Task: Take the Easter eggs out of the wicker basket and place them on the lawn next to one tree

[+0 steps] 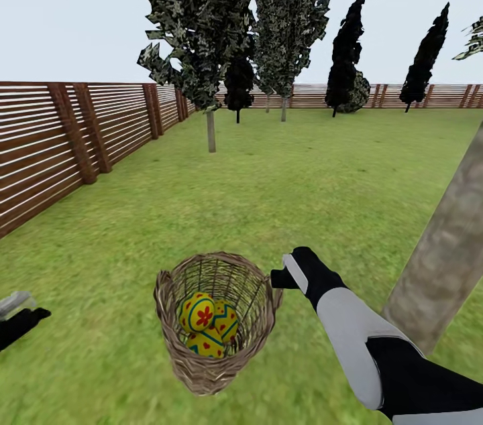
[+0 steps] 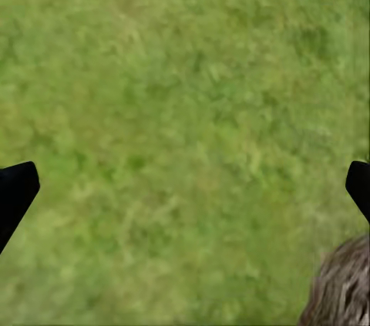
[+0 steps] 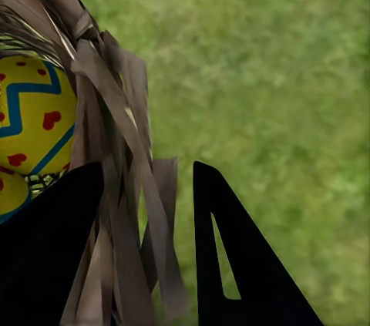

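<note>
Gripping the braided rim of the round tan wicker basket (image 1: 215, 324) with three yellow zigzag eggs (image 1: 206, 323), the right claw (image 1: 276, 279) pinches it; the left claw (image 2: 185, 187) gapes wide over green lawn (image 2: 185, 95)

my left gripper (image 1: 23, 318) is cut off by the head view's edge, so its fingertips can't be read there. the third of the easter eggs (image 1: 206, 344) sits partly hidden under the other two. the wicker basket (image 3: 116, 187) rim hides part of my right gripper (image 3: 146, 257). the tree (image 1: 446, 257) trunk runs out of frame, its canopy unseen.
</note>
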### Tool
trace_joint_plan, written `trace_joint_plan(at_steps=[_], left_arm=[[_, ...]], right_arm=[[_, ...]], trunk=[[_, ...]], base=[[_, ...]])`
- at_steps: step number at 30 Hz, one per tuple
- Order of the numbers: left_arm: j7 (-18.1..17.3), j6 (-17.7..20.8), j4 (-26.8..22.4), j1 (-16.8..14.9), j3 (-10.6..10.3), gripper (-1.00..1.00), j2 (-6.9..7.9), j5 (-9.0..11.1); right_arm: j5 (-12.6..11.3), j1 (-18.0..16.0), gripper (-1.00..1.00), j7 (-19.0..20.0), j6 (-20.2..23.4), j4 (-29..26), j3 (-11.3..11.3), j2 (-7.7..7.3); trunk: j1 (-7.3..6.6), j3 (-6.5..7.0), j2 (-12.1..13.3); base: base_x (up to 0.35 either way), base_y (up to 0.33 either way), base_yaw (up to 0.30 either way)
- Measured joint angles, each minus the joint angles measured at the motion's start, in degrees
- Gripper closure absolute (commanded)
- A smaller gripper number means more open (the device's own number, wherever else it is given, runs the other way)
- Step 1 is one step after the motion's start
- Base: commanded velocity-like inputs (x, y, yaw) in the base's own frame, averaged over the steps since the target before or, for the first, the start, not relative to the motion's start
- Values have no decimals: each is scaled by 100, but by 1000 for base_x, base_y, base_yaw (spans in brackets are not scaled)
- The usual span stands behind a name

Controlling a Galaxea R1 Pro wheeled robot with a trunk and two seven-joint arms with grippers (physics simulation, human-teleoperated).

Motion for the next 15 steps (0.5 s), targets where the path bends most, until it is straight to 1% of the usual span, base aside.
trace_joint_plan(at_steps=[1, 2, 3, 4, 6, 8, 13, 15], left_arm=[[40, 438, -383, -217, 177, -100, 68, 134], [63, 607, -677, -319, 256, -100, 92, 194], [103, 667, -905, -403, 327, -100, 116, 236], [165, 670, -995, -436, 356, -100, 128, 242], [491, 672, -1162, -483, 392, -100, 152, 264], [612, 671, -1431, -491, 400, -100, 141, 273], [675, 672, -1794, -495, 405, -100, 101, 311], [677, 672, -1834, -495, 405, -100, 102, 306]], right_arm=[[-4, 0, 100, 0, 0, 0, -2, 0], [2, 0, 100, 0, 0, 0, -4, 0], [11, 0, 100, -1, 1, 3, -1, 0], [17, 0, 100, -2, 2, 4, 0, 0], [14, 0, 100, -1, 1, 1, 1, 0], [5, 0, 100, -1, -4, 0, 0, 0], [10, 0, 100, -1, -7, 0, 1, 0], [2, 0, 100, 0, -6, -1, 1, 0]], trunk=[[22, -18, -40], [44, -36, -80], [66, -54, -120], [88, -73, -160], [132, -109, -241], [176, -145, -321], [286, -235, -521], [330, -271, -602]], base=[[0, 0, 0], [0, 0, 0], [0, 0, 0], [0, 0, 0], [0, 0, 0], [0, 0, 0], [0, 0, 0], [0, 0, 0]])
